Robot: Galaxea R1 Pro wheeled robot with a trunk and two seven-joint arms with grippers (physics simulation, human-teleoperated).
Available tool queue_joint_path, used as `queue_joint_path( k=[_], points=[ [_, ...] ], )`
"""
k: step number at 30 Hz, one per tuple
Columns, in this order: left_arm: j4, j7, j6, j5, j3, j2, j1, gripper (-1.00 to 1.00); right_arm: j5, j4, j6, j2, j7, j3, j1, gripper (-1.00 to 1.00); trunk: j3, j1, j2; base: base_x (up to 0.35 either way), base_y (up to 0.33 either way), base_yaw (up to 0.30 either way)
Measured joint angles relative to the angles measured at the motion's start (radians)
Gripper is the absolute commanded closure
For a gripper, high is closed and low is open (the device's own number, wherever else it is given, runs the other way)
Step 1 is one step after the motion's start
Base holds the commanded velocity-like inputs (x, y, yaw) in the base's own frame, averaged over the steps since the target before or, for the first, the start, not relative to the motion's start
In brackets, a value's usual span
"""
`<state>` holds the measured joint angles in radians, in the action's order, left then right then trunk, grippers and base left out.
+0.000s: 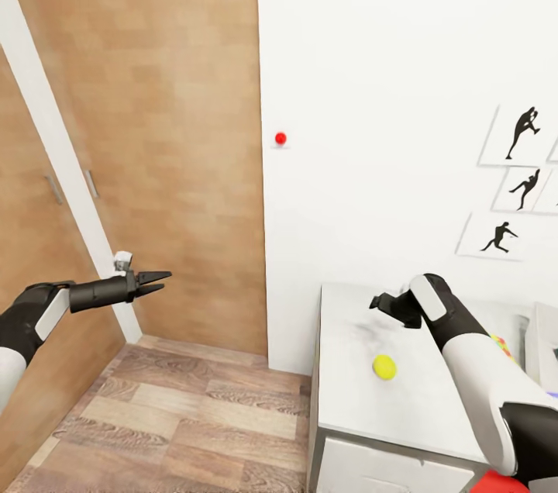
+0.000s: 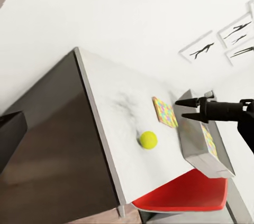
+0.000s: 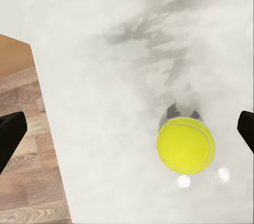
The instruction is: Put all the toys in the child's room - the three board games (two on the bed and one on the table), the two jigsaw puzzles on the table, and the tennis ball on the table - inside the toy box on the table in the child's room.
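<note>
On the table (image 1: pixel 411 408), pale and grey-smudged, sits a bright yellow tennis ball (image 1: pixel 384 367). Right gripper (image 3: pixel 127 129) hovers above it, fingers spread, empty. Left gripper (image 1: pixel 159 281) parted, holding nothing.

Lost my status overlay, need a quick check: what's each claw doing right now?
Left claw: open, empty, held out over the floor.
Right claw: open, empty, above the table near the tennis ball, not touching it.
</note>
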<state>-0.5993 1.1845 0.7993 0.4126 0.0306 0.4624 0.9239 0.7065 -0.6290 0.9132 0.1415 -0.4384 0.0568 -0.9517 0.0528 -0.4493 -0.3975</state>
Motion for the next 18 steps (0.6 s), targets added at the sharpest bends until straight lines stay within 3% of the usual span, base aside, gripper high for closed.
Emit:
queue_joint_path(
  k=[7, 12, 18],
  points=[
    [-0.006, 0.0, 0.0, -0.001, 0.005, -0.007, 0.0, -1.0, -0.002, 0.071, 0.0, 0.008, -0.001, -0.003, 0.001, -1.0, 0.012, 0.0, 0.0, 0.0, 0.0, 0.0],
    [-0.008, 0.001, 0.0, -0.002, 0.005, -0.016, 0.0, -1.0, -0.045, 0.113, -0.006, 0.006, -0.001, -0.052, 0.001, -1.0, 0.02, 0.0, 0.0, 0.0, 0.0, 0.0],
    [-0.008, 0.001, 0.0, -0.002, 0.006, -0.017, 0.0, -1.0, -0.059, 0.118, -0.009, 0.007, 0.0, -0.064, 0.001, -1.0, 0.03, 0.0, 0.0, 0.0, 0.0, 0.0]
  ],
)
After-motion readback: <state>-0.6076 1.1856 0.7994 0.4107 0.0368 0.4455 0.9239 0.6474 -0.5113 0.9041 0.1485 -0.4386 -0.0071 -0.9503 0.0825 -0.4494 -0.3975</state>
